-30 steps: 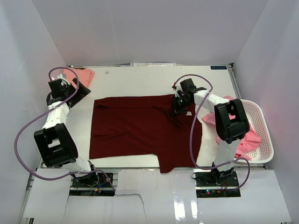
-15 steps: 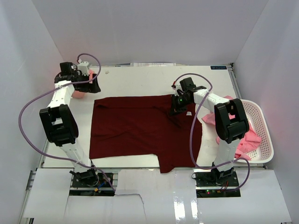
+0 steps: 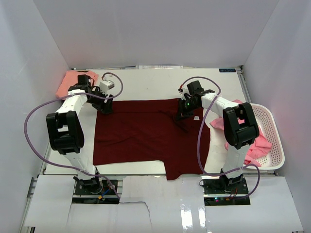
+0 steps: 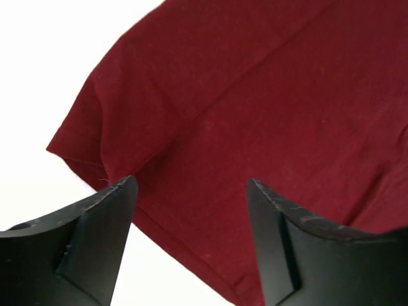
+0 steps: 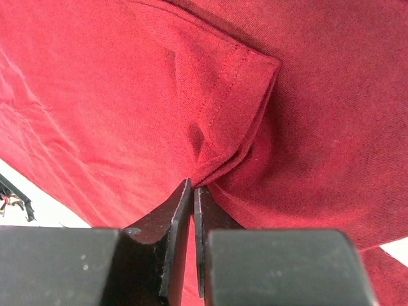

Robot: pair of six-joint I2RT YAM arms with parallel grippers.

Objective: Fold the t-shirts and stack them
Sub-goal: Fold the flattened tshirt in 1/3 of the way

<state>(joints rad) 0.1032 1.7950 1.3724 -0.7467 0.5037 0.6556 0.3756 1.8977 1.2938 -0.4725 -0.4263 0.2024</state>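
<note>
A dark maroon t-shirt (image 3: 141, 136) lies spread flat in the middle of the table. My left gripper (image 3: 104, 108) hovers over its back left corner, open; in the left wrist view its gripper (image 4: 191, 183) straddles the hemmed edge of the maroon cloth (image 4: 255, 95) without clasping it. My right gripper (image 3: 186, 112) is at the shirt's back right part. In the right wrist view this gripper (image 5: 193, 183) is shut on a bunched fold of the maroon fabric (image 5: 306, 159) beside a stitched sleeve hem. A salmon pink t-shirt (image 3: 70, 82) lies at the back left corner.
A white mesh basket (image 3: 276, 145) stands at the right table edge with brighter pink shirts (image 3: 260, 143) in it, one spilling toward the right arm. White walls close in the left, back and right sides. Purple cables loop from both arms.
My left arm swung from the back left corner, off the salmon shirt, to the maroon shirt's back left corner, its jaws narrowing slightly. The right gripper has not moved.
</note>
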